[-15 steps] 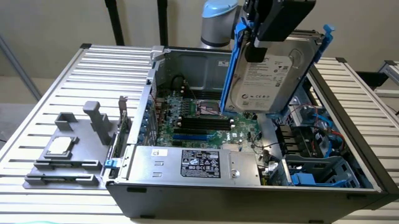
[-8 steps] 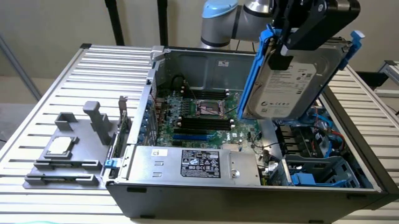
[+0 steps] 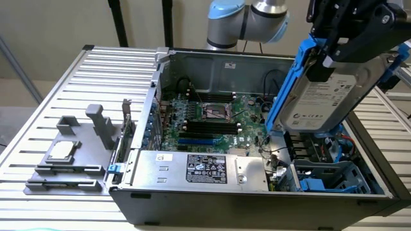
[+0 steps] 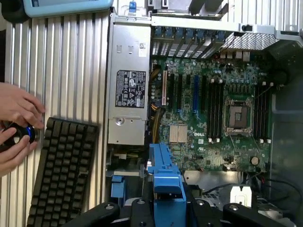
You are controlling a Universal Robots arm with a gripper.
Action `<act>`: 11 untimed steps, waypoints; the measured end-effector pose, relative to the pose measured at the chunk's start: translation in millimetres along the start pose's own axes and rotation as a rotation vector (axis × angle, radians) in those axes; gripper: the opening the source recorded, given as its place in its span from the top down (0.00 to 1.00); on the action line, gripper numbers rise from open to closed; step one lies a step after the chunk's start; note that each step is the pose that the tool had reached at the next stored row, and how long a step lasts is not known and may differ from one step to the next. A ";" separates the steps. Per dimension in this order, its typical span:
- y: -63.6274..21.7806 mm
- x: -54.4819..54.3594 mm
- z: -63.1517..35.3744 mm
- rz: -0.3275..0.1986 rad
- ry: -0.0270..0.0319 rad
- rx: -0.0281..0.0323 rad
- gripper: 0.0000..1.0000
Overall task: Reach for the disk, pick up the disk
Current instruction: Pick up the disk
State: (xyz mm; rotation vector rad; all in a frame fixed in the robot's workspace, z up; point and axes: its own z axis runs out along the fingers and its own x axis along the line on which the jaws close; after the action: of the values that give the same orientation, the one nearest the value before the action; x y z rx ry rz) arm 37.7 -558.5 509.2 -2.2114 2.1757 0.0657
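A: Big to small. Open PC tower case point(image 3: 257, 204) lies on its side on the slatted aluminium table point(image 3: 77, 86). Motherboard point(image 3: 215, 118) exposed, power supply point(image 3: 199, 168) along the near wall, blue-grey drive cage point(image 3: 330, 175) in the corner at the exterior view's right.

B: And the disk?

A: The disk point(image 3: 324, 98) is up in the air above the drive cage, tilted, label facing the camera, clear of the case. The gripper point(image 3: 350, 36) is clamped on its upper end, jaws closed on the drive body.

B: So pickup looks done. How does the disk handle?

A: Judgement: rigid metal body, fairly heavy for its size, won't flex. Shock-sensitive, so no knocks against the chassis. Smooth casing could slip; the plastic rails give better bite but can bend a little.

B: Grip point OK?

A: End grip leaves most of the mass hanging below, so it may swing. Mid-rail would be steadier.

B: Anything else?

A: Keyboard point(image 4: 61, 170) on the table, a person's hand point(image 4: 16, 113) beside it on a small controller. CPU chip point(image 3: 62, 150) sits in a grey fixture point(image 3: 67, 159).
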 end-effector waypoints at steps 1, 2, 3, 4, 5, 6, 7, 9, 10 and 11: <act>-3.9 2.2 -0.4 0.000 0.0000 -0.0003 0.67; -7.7 4.3 -0.7 0.000 0.0000 -0.0008 0.67; -11.6 6.4 -1.2 0.000 0.0001 -0.0011 0.67; -15.3 8.5 -1.6 0.000 0.0001 -0.0014 0.67; -19.1 10.7 -2.1 0.000 -0.0001 -0.0018 0.67; -22.8 12.8 -2.6 0.000 -0.0001 -0.0021 0.67; -26.4 14.9 -3.1 0.000 -0.0001 -0.0025 0.67; -33.7 19.0 -3.9 0.000 0.0000 -0.0034 0.67; -37.0 20.9 -4.1 0.000 0.0000 -0.0039 0.67; -40.3 22.7 -4.1 0.000 -0.0002 -0.0042 0.67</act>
State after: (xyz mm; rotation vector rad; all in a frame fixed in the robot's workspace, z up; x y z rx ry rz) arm 78.4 -580.8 511.9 -2.2131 2.1780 0.0706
